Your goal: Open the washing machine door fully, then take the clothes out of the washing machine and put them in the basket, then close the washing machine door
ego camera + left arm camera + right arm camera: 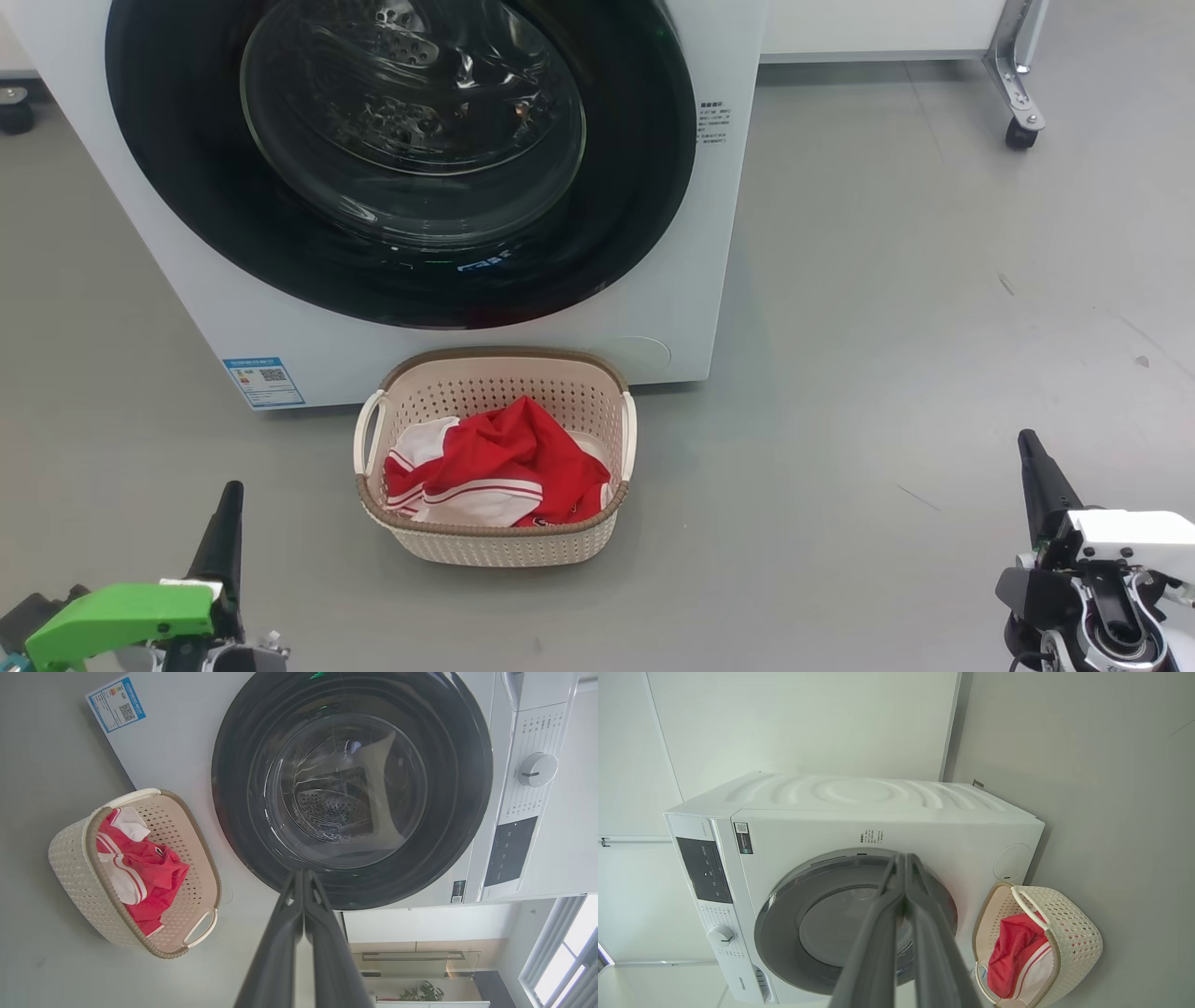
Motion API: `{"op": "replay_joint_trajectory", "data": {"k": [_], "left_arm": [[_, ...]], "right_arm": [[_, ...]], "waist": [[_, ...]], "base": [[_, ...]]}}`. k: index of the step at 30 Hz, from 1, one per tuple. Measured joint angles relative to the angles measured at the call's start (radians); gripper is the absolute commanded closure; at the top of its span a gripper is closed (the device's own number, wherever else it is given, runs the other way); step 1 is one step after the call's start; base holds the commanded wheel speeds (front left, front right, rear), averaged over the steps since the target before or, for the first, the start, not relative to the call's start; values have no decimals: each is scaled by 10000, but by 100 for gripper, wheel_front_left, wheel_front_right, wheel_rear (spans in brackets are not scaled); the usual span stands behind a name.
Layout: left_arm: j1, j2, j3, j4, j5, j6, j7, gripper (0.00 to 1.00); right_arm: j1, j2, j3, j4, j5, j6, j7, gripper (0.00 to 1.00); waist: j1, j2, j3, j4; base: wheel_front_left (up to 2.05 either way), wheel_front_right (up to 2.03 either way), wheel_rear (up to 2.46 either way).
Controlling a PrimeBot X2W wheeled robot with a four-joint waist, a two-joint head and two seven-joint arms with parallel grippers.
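Clothes [495, 462] in basket [499, 355], well apart from fingers [224, 532]

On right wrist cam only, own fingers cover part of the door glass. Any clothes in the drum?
Observer: No. The left wrist view looks straight through the washing machine door, and the perforated drum shows bare steel with no red cloth.
Operator: Left gripper state?
Observer: The left gripper is shut and empty. In the head view it sits over the floor, to the left of the basket.
Operator: Anything on my right side?
Observer: The head view shows a wheeled metal leg past the washer's right edge, well away from the right gripper.
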Motion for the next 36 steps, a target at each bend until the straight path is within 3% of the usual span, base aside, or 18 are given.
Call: {"op": "replay_joint_trajectory", "data": {"k": [36], "left_arm": [[-76, 0, 107, 19, -167, -4, 98, 100]], "right_arm": [[-35, 12, -73, 33, 245, 52, 82, 100]], "waist": [[1, 0, -1, -5]], "base": [[0, 0, 0]]}}
